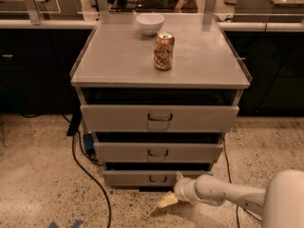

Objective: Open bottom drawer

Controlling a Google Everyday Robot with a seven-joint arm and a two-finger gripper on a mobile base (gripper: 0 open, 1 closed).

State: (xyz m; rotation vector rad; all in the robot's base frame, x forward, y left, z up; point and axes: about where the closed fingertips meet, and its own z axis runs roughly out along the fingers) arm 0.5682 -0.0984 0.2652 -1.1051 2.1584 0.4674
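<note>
The bottom drawer [137,178] is the lowest, thinnest grey front of the cabinet, with a small dark wire handle [157,178]. It sits just above the floor. My gripper [172,191] is at the end of the white arm [223,194] that comes in from the lower right. It is low, just right of and slightly in front of the bottom drawer's handle. One cream fingertip [167,200] points down-left toward the floor; another [179,176] is by the drawer front.
Above are the mid-sized drawer [158,152] and the widest top drawer [159,118]. On the cabinet top stand a soda can [164,51] and a white bowl [149,23]. A black cable [90,175] runs over the speckled floor at left. Dark counters stand behind.
</note>
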